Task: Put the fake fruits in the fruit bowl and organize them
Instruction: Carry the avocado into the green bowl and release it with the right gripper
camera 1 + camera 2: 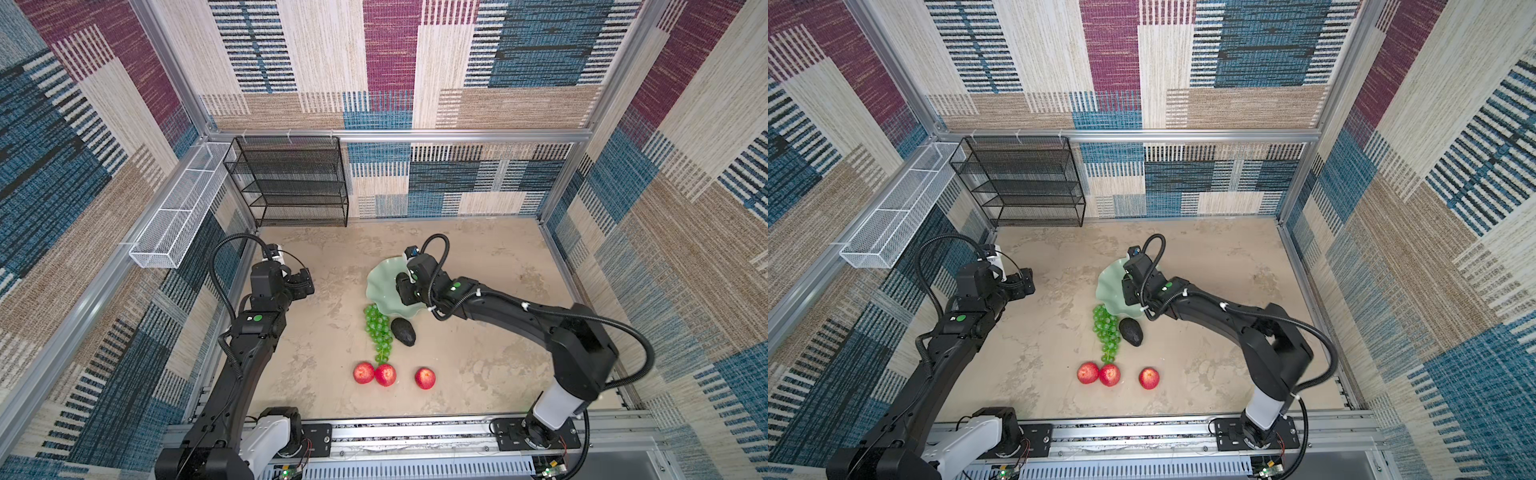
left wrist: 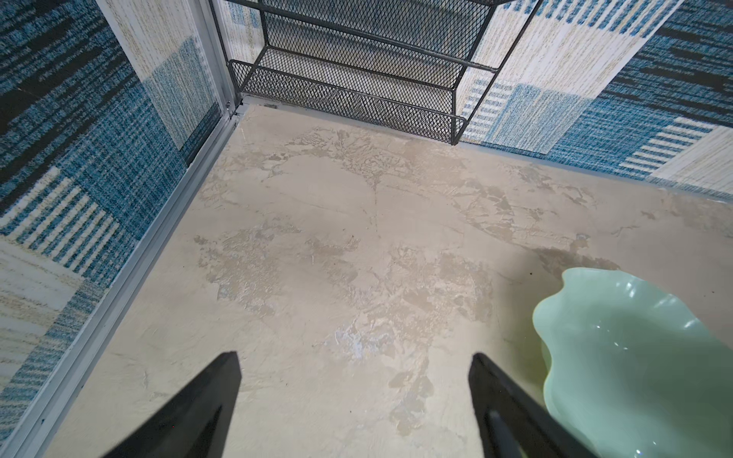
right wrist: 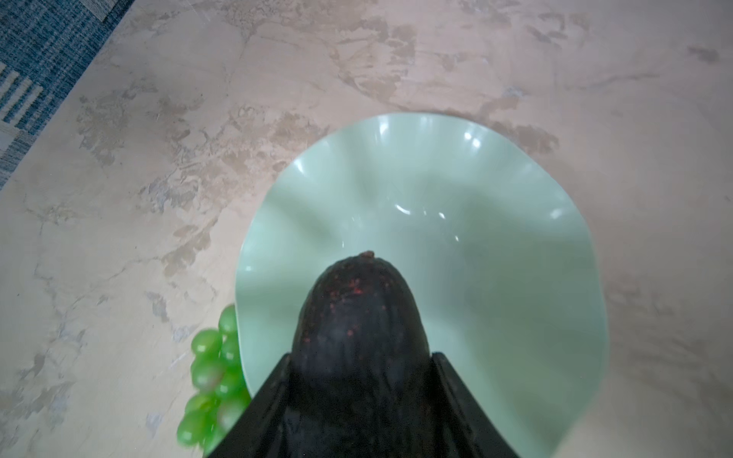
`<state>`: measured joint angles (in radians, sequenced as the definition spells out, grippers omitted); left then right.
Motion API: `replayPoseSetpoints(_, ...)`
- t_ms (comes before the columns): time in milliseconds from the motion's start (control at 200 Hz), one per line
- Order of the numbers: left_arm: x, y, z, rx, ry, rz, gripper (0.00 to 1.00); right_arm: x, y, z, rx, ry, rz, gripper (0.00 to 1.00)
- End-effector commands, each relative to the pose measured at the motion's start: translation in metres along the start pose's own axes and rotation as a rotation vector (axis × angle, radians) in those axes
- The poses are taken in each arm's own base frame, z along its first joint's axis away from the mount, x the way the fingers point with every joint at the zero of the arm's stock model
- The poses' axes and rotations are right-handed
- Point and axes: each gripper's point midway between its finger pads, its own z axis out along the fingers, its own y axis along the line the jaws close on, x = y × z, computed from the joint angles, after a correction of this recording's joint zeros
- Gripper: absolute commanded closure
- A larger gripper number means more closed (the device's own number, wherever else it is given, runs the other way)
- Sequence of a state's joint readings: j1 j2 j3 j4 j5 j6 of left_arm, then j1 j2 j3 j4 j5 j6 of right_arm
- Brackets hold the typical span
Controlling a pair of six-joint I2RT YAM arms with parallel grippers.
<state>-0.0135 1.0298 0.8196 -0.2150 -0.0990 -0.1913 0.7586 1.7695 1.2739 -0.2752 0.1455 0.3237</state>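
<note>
- The right fingers [image 3: 456, 400] pinch a dark avocado [image 3: 357, 313] by its broad end. Its narrow stem end points out over the pale green bowl [image 3: 476, 190].
- In the right wrist view the avocado hangs over the near side of the bowl's empty hollow. Whether it touches the glaze is not clear.
- The left fingers [image 2: 206, 408] are spread wide with nothing between them. They hover over bare bench [image 2: 357, 238] well to the left of the bowl's wavy rim.
- Waiting on the bench in a top view: a bunch of green grapes [image 1: 378, 328] reaching the bowl's near rim, and a second avocado [image 1: 403, 331] just beside them.
- Nearer the robot, a red apple [image 1: 364, 372] touches a second apple [image 1: 385, 375]. A third apple [image 1: 425, 377] sits a little apart.
- The step in hand looks like setting the held avocado into the bowl.
- To do it well, lower it close to the hollow before letting go, since the glossy slope could let it roll.
- Lay it toward one side, leaving room for the apples and the long grapes.
- Keep the fingers clear of the rim so the bowl is not nudged.
</note>
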Motion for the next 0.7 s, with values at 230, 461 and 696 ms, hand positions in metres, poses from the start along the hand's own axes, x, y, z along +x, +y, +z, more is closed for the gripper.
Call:
replayPoseSetpoints(230, 0.001, 0.001, -0.005, 0.002, -0.007, -0.032, 0.07, -0.001, -0.005, 0.079, -0.050, 0.064, -0.069, 0.57)
replayPoseSetpoints(461, 0.042, -0.024, -0.037, 0.137, 0.249, -0.224, 0.13, 0.020, -0.010, 0.107, -0.066, 0.115, -0.041, 0.52)
replayPoseSetpoints(696, 0.112, -0.063, -0.080, 0.285, 0.580, -0.313, 0.25, -0.007, -0.010, 0.081, -0.100, 0.027, -0.002, 0.28)
